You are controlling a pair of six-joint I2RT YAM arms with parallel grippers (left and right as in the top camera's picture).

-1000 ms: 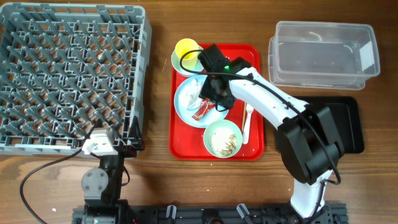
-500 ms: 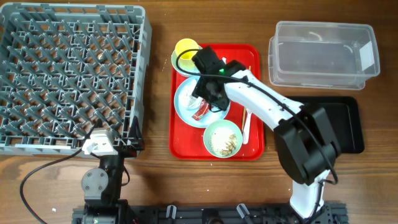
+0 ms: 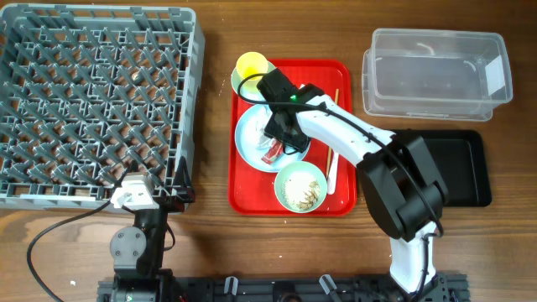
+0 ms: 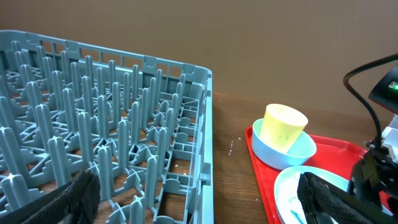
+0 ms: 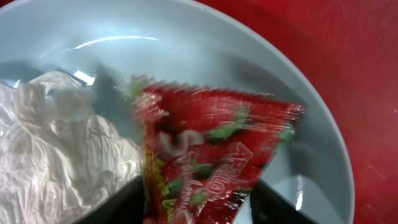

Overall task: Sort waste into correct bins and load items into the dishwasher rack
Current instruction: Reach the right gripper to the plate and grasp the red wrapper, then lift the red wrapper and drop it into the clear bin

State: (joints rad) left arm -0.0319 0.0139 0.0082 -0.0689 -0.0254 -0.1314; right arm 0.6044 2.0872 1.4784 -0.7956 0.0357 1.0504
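Observation:
My right gripper (image 3: 278,139) hangs low over the pale round plate (image 3: 250,138) on the red tray. In the right wrist view its open fingers (image 5: 193,208) straddle the red-and-white wrapper (image 5: 211,149), which lies in the plate (image 5: 311,124) beside crumpled white paper (image 5: 56,149). The wrapper's end shows in the overhead view (image 3: 270,153). The yellow cup (image 3: 250,65) sits in a blue-green bowl (image 3: 238,85). A second bowl (image 3: 299,187) holds rice scraps. The fork (image 3: 331,168) and chopstick (image 3: 336,95) lie on the tray. My left gripper (image 3: 155,186) rests open at the grey rack's (image 3: 96,101) front corner.
The clear tub (image 3: 436,71) stands at the back right, with the black tray (image 3: 466,168) in front of it, partly under my right arm. The red tray (image 3: 252,200) lies between rack and bins. The left wrist view shows the rack (image 4: 93,124), cup (image 4: 283,126) and bowl (image 4: 292,155).
My right gripper has lowered over the plate, and now sits down around the wrapper. The left arm has not moved.

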